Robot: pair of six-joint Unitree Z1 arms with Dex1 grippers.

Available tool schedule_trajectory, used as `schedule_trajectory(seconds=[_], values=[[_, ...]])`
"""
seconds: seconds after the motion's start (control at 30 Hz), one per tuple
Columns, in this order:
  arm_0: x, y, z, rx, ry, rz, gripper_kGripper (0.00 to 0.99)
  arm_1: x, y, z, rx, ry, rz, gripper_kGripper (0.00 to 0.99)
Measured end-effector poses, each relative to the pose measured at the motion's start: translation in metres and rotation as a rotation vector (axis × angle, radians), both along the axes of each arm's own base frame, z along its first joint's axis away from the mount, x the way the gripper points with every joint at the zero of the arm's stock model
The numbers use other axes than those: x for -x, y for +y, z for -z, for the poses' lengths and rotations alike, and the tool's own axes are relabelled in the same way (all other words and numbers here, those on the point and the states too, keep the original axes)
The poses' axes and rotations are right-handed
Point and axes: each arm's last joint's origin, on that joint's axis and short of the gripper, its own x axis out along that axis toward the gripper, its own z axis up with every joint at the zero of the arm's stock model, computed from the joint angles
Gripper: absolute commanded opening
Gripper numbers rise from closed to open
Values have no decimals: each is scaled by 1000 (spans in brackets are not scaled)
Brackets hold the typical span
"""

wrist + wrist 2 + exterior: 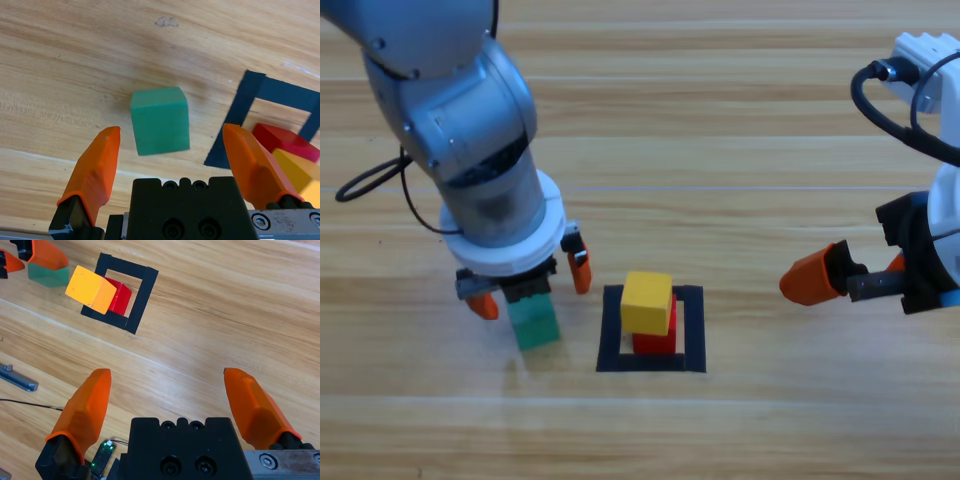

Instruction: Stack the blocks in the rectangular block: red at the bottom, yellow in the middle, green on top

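From the high view, we had the left gripper (530,285) hanging right over the green cube (535,322), which sat on the desk (740,150) just left of the tape square (694,330). The yellow cube (647,301) was already on the red cube (660,341) inside the square, a bit skewed and shifted toward the far-left corner. The right gripper (820,278) waited well off to the right, and from up here we couldn't really tell how wide its fingers were.

The left wrist view cleared up what the arm's bulk hid from above: the fingers (97,167) were spread wide, holding nothing, with the green cube (160,120) sitting between their tips and a gap on both sides. It looked slightly turned relative to the fingers. We figured the good move was to square up to the cube's faces, drop lower, and close on the flat sides so it wouldn't twist, then lift well clear of the yellow one before moving across.

The right wrist view showed that gripper's fingers (85,410) wide open and empty too, over bare desk. It also gave us the best side look at the stack (100,290), with yellow overhanging red, so green would need a gentle, centred set-down.
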Motion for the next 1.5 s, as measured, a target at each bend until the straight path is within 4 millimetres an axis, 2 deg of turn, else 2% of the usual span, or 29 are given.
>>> schedule_trajectory(seconds=[0.2, 0.57, 0.67, 0.8, 0.83, 1.0, 1.03, 1.23, 1.33, 1.4, 1.5], values=[[-8, 1, 18, -31, 38, -16, 877, -3, 6, -5, -39, -34, -50, 990], [-9, -1, 26, -35, 62, -16, 868, -7, 17, -18, -106, -56, -122, 990], [-10, -1, 29, -37, 65, -14, 790, -6, 18, -19, -117, -40, -136, 990], [-11, -3, 32, -36, 69, -8, 758, -6, 18, -19, -117, -39, -136, 990], [-11, -3, 32, -33, 68, -5, 719, -6, 18, -19, -117, -39, -136, 990], [-12, -4, 34, -30, 70, 11, 362, -6, 18, -18, -117, -39, -136, 990], [-12, -4, 34, -32, 70, 17, 325, -6, 18, -18, -117, -39, -136, 990], [-13, -3, 34, -40, 71, 62, 307, -6, 18, -18, -117, -39, -136, 990], [-16, -5, 26, -54, 71, 142, 305, -6, 18, -18, -117, -39, -136, 990], [-21, -8, 10, -52, 56, 196, 305, -6, 18, -18, -117, -39, -136, 990], [-23, -9, -24, -20, -16, 288, 304, -6, 18, -18, -117, -39, -136, 990]])
